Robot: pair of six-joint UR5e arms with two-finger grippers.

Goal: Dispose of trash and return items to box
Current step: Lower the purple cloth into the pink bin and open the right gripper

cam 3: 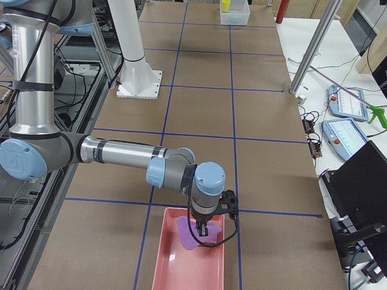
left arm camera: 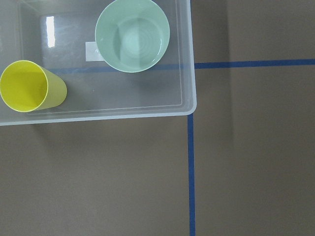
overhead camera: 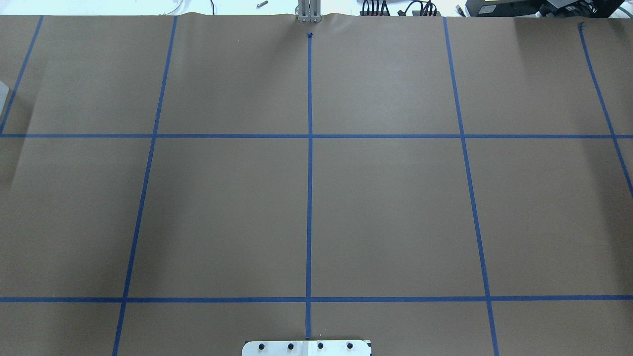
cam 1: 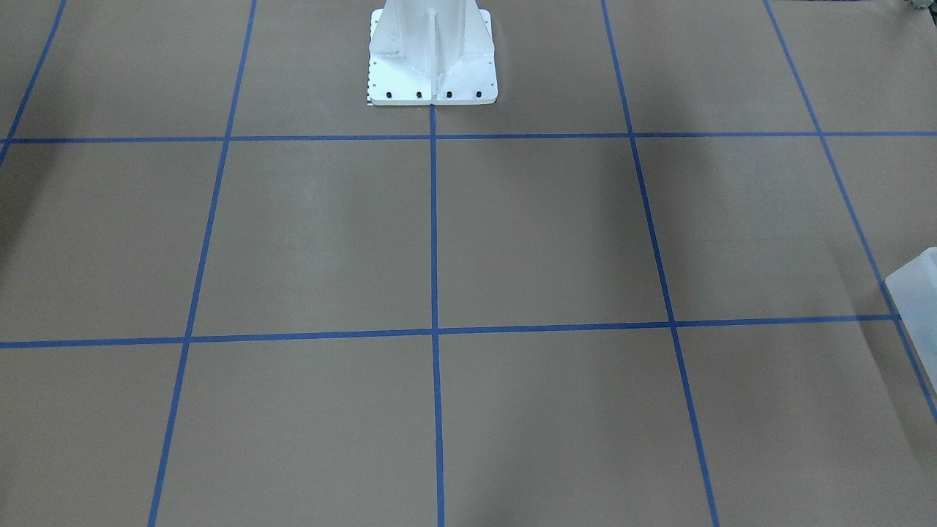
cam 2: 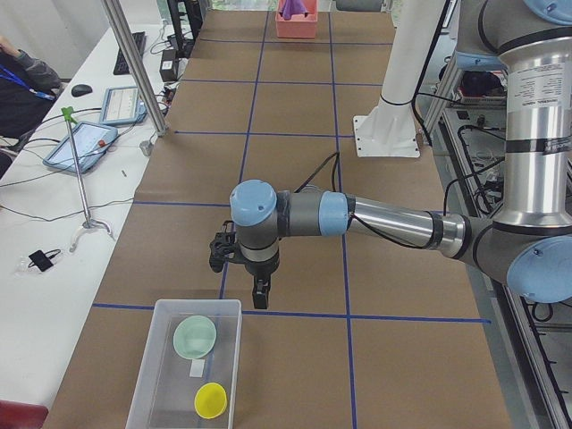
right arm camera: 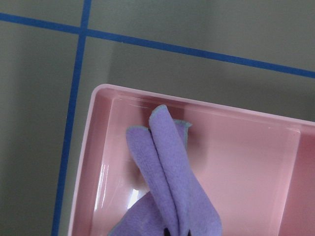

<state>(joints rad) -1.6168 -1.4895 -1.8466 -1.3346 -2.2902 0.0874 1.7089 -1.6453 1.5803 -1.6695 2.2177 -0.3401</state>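
A clear plastic box (left arm camera: 192, 105) holds a green bowl (left arm camera: 132, 35) and a yellow cup (left arm camera: 29, 88); it also shows in the exterior left view (cam 2: 143, 393). My left gripper (cam 2: 259, 290) hangs just past the box's far end, over bare table; I cannot tell if it is open or shut. My right gripper (cam 3: 202, 229) is low over a pink tray (cam 3: 158, 260). In the right wrist view a purple cloth (right arm camera: 167, 167) rises bunched from the tray (right arm camera: 93, 147) into the gripper, which is shut on it.
The white robot pedestal (cam 1: 432, 66) stands at the table's middle rear. Blue tape lines grid the brown table. A side table with tablets (cam 2: 80, 147) and a metal post (cam 2: 134, 63) runs along the far edge. A box corner (cam 1: 915, 293) shows at the front view's right edge.
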